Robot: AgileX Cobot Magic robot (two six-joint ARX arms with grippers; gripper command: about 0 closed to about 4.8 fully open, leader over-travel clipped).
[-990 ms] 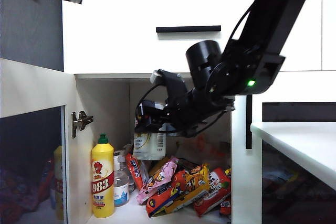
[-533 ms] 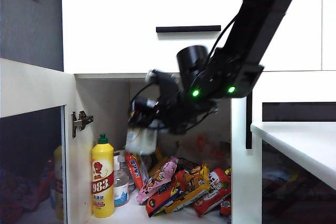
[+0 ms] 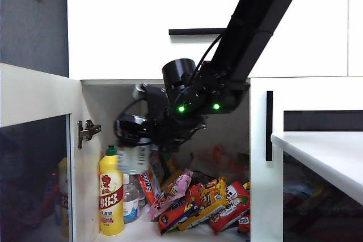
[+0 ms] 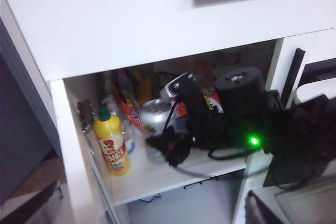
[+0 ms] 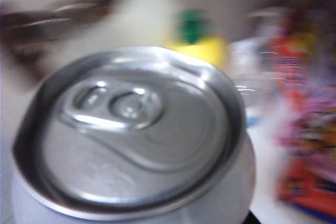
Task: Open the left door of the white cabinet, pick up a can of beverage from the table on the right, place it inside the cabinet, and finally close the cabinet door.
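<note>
The white cabinet (image 3: 142, 21) stands with its left door (image 3: 34, 94) swung wide open at the left. My right gripper (image 3: 131, 139) reaches into the open compartment, shut on the can of beverage (image 3: 134, 160), which hangs blurred just above and beside the yellow bottle. The can's silver top (image 5: 131, 135) fills the right wrist view. From the left wrist view the can (image 4: 154, 111) shows inside the cabinet, held by the black right arm. My left gripper (image 4: 147, 208) is open and empty, its fingertips (image 4: 29, 211) only at the picture's corners, well away from the cabinet.
A yellow bottle with a green cap (image 3: 111, 196), a clear bottle (image 3: 131, 196) and several snack packets (image 3: 198, 199) crowd the cabinet floor. The shut right door carries a black handle (image 3: 269, 124). The white table (image 3: 323, 151) juts in at the right.
My right arm has swung left and down, carrying the can deeper into the cabinet toward the yellow bottle. The left arm has gone from the exterior view's top left.
</note>
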